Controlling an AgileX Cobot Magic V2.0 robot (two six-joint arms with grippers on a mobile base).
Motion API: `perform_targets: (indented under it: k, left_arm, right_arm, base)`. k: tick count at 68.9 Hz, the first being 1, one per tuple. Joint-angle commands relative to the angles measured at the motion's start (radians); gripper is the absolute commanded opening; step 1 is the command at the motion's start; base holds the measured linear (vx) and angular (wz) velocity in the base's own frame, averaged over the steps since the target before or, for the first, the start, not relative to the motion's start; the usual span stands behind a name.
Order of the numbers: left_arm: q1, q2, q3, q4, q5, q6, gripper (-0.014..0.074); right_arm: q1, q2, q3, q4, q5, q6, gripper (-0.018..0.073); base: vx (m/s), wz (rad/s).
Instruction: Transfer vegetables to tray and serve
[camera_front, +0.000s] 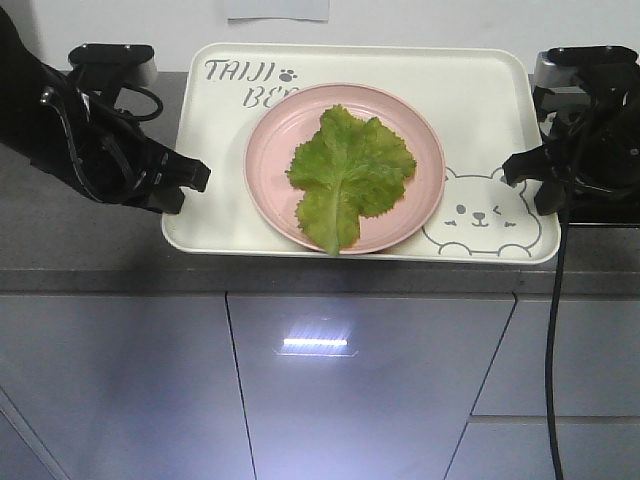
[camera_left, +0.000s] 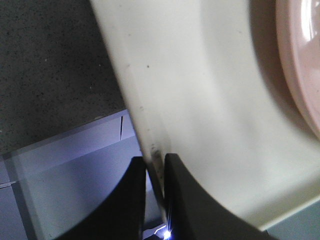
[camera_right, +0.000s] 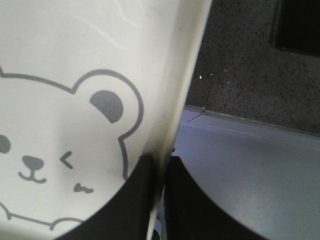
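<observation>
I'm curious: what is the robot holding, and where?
The large cream rectangular plastic tray: left gripper pinches its left rim, right gripper its right rim.

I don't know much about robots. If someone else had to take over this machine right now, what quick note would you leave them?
The left gripper is shut on the left rim of the tray.
The right gripper is shut on the tray's right rim, beside the bear face.
The lettuce leaf lies on the pink plate, which stands on the tray over the grey counter.
Done: the leaf is on the tray and both sides are gripped.
Left: carry the tray level and serve it. It is off the counter already.
</observation>
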Motion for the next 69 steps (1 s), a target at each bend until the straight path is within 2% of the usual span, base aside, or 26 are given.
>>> perform_targets:
  k: [1,69]
  left_arm:
    - [-0.035,-0.045,-0.033,-0.192,-0.114,0.03,-0.0006]
    - [-0.035,-0.045,-0.033,-0.192,-0.114,0.03,-0.0006]
  right_arm:
    - [0.026,-0.043,-0.026,0.197,-0.06,-0.04,-0.0008]
    - [0.026,-0.043,-0.026,0.197,-0.06,-0.04,-0.0008]
  base:
    - [0.08,0.03]
    - [0.07,0.05]
